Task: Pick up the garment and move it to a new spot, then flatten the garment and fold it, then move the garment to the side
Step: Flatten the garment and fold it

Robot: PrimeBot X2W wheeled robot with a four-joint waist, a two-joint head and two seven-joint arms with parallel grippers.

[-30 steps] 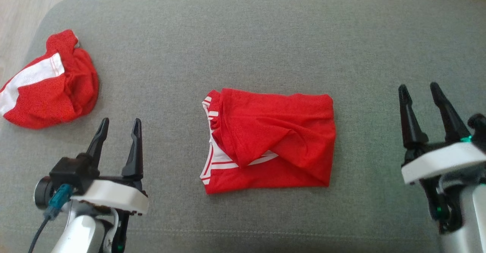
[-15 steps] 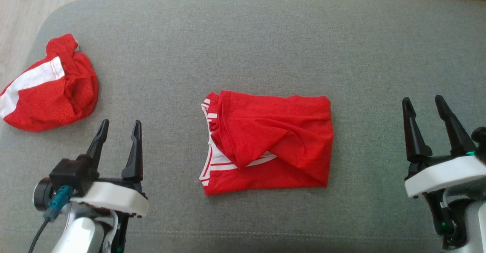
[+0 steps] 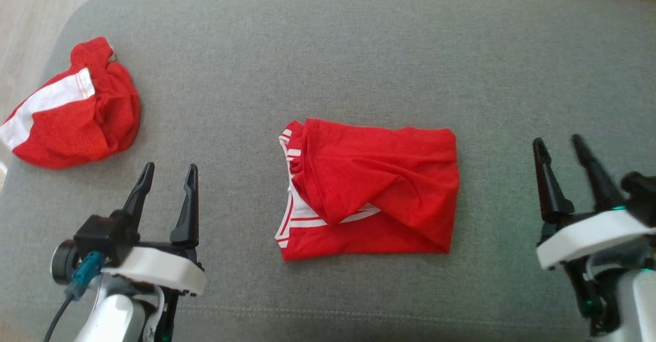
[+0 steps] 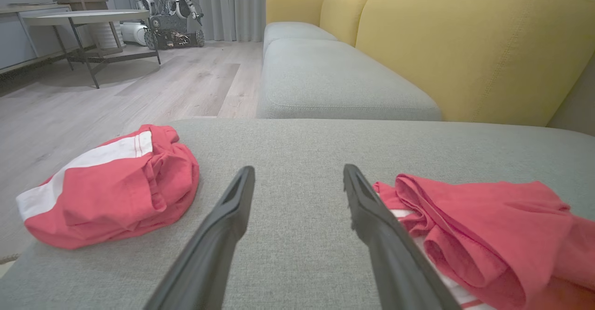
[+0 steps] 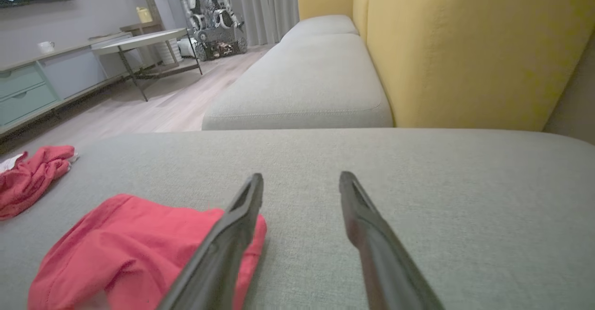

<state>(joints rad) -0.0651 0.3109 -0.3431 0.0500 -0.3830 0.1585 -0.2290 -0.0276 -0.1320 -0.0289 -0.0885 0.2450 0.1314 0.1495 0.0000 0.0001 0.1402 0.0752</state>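
Head view has the garment (image 3: 374,188) lying in the middle of the grey sofa cushion (image 3: 328,49), folded into a rough rectangle. It is bright red, with white-striped trim showing along its left edge and a loose flap draped diagonally across the top. The folds look soft and a little rumpled.

Off at the far left, by the cushion's rounded corner, sits a second red piece (image 3: 77,111) with a broad white band, bunched into a heap and well apart from the garment. Wood floor (image 3: 31,3) shows beyond that corner. From the left wrist view a yellow sofa back (image 4: 465,45) rises behind the cushion. Bare grey fabric lies between each gripper and the garment.

At the near left the left gripper (image 3: 171,165) hovers with its fingers spread, holding nothing. At the near right the right gripper (image 3: 556,139) is likewise parted and empty, its fingers slightly blurred.

Against half a second ago the whole picture has slid a little to the right, so the camera has turned. Allowing for that, the right gripper has edged left towards the garment, while the left gripper and both pieces of cloth keep their places.
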